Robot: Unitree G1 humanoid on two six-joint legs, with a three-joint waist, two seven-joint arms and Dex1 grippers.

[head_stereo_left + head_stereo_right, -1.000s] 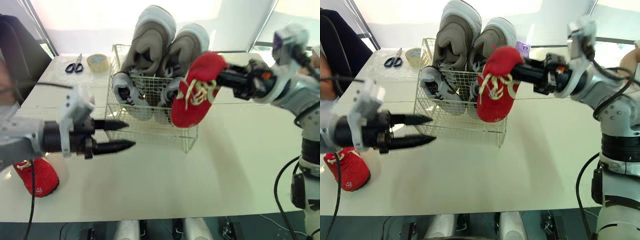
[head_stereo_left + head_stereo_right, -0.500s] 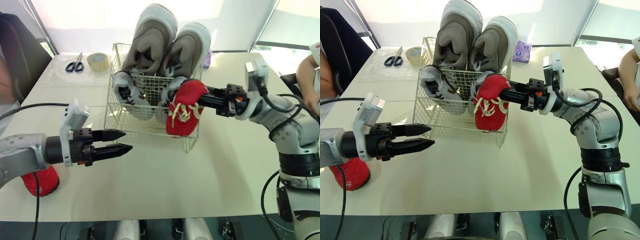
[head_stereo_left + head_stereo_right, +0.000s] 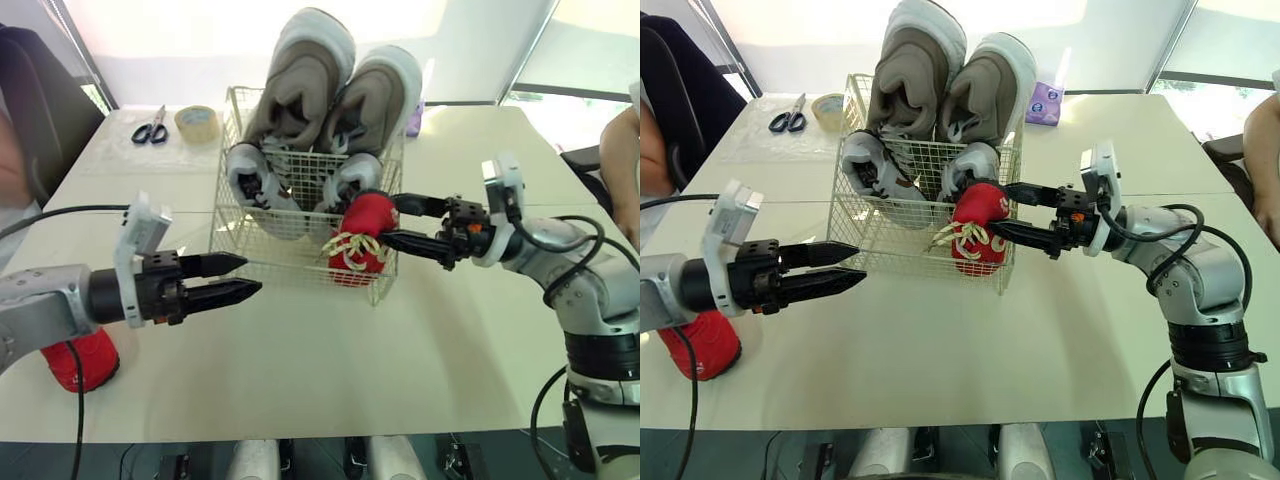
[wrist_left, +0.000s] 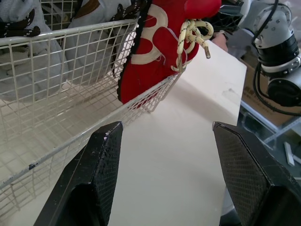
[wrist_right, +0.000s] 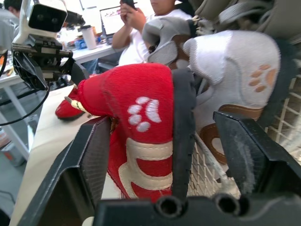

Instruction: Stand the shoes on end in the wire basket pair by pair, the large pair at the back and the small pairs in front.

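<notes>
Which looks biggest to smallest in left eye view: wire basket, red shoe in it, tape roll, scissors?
1. wire basket
2. red shoe
3. tape roll and scissors look alike; both lie farther back, so I won't rank them.

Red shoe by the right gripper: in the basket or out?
In. The red shoe stands on end in the wire basket, front right corner, behind its mesh; right gripper open around it.

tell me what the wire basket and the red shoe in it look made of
Wire basket: thin metal wire, seemingly coated off-white; the open welded grid shows it. Red shoe: soft matte fabric upper, maybe fleece or canvas; cream cord laces; dark, likely rubber sole edge.
</notes>
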